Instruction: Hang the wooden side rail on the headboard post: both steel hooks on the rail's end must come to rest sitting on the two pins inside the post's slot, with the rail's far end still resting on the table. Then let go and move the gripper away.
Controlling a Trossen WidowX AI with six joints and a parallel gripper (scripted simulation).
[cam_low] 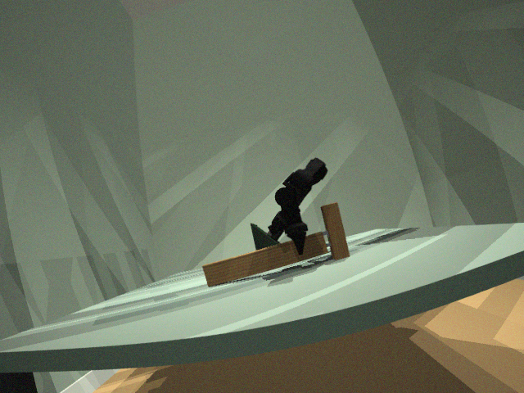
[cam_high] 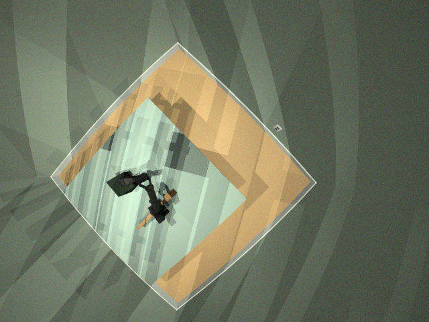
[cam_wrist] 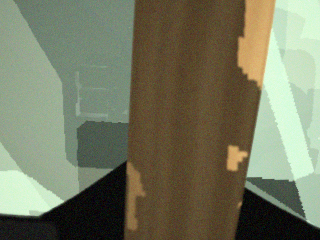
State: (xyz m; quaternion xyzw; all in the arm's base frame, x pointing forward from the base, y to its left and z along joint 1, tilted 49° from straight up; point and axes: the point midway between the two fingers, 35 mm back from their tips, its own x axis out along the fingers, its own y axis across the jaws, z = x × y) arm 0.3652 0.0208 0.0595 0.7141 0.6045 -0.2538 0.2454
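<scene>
Beneath the wooden rail (cam_high: 143,223) (cam_low: 247,265) (cam_wrist: 187,120) spreads a pale green tabletop (cam_high: 194,215) (cam_low: 270,304) (cam_wrist: 30,90), streaked with shadow.

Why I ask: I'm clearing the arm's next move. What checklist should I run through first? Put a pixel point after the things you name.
1. End effector (cam_high: 158,210) (cam_low: 300,251) (cam_wrist: 166,170) gripping the long brown wooden rail (cam_high: 143,222) (cam_low: 250,266) (cam_wrist: 190,120): ok.
2. Brown wooden headboard post (cam_high: 172,192) (cam_low: 335,230) standing on the pale green table (cam_high: 208,208) (cam_low: 169,325) (cam_wrist: 285,115): ok.
3. Rail pointing at the post from above: ok.
4. Rail's far end on the table: ok, appears to touch.
5. Rail's near end drawn up to the post: not ok, a narrow gap shows.
6. Both hooks on the pins: cannot tell, too small and hidden.
</scene>
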